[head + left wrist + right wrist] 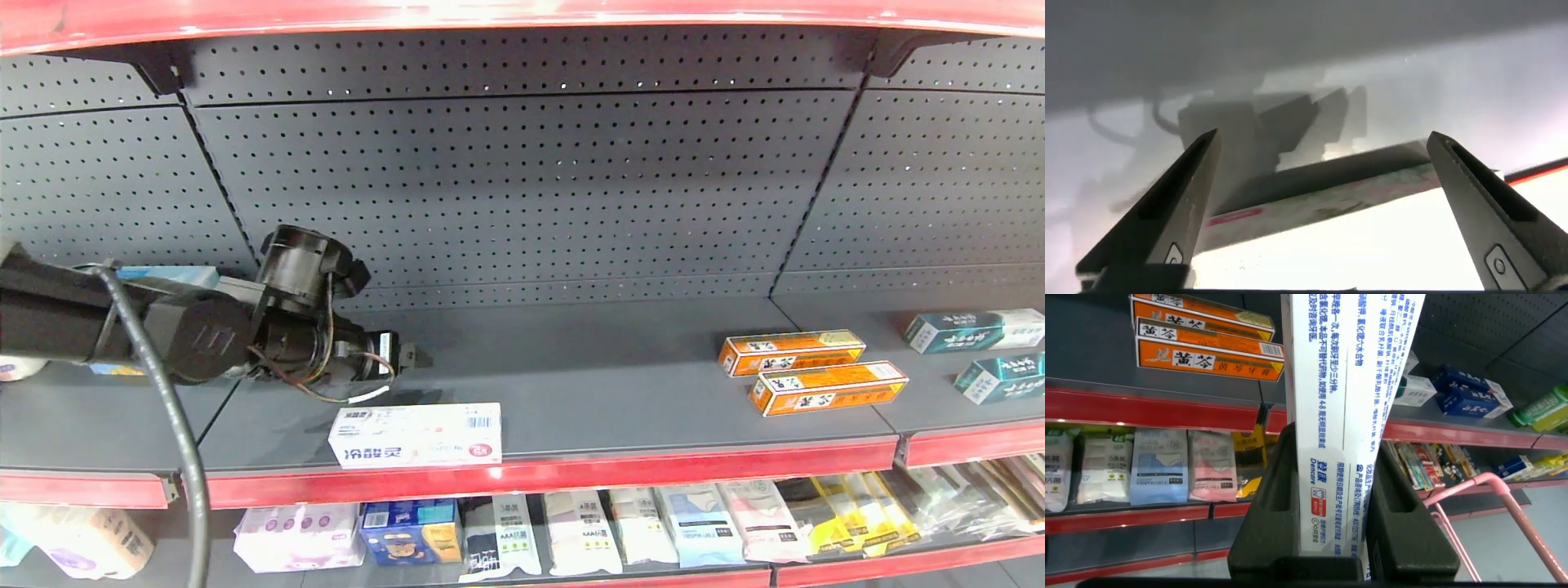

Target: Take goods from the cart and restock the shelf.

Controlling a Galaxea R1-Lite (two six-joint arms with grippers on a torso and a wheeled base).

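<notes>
Left gripper (pixel 406 357) (pixel 1323 135): is hovering over the grey metal shelf (pixel 612 376), jaws gaping wide, gripping nothing.
White rectangular toothpaste carton (pixel 416 434): is lying flat at the shelf's red front lip, just before that gripper.
Two orange cartons (pixel 790 351) (pixel 829 386): are lying side by side, further right.
Two teal cartons (pixel 963 329) (pixel 1000 377): are lying at the far right.
Right gripper (pixel 1343 498): is clamping a long white blue-printed carton (pixel 1347 376) upright, near the pink cart handle (pixel 1494 490).

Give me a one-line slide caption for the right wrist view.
Right gripper shut on a long white box, facing the red-edged shelf stocked with orange boxes.
</notes>
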